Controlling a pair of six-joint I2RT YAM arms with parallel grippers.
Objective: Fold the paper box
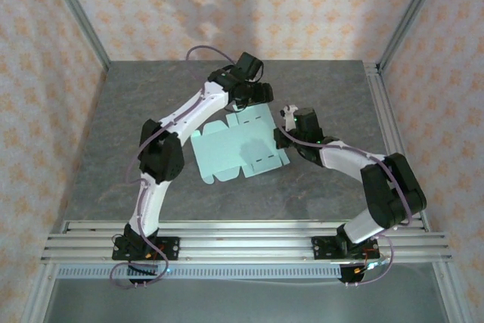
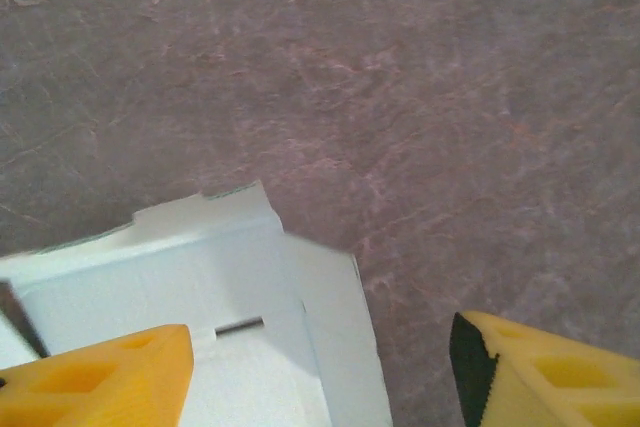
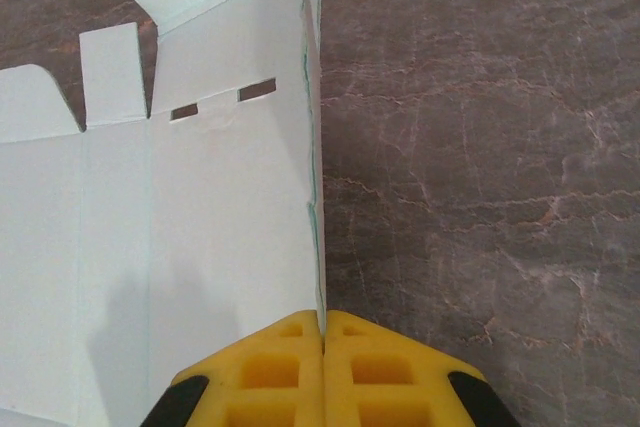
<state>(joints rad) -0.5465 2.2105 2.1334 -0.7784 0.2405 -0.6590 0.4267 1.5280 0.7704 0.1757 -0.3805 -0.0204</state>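
flat creased paper box [image 1: 238, 149], marbled grey table [image 1: 113, 122]

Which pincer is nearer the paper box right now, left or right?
Right. The right pincer is shut on the right edge of the paper box, touching it. The left pincer is open at the sheet's far edge, one finger over the card.
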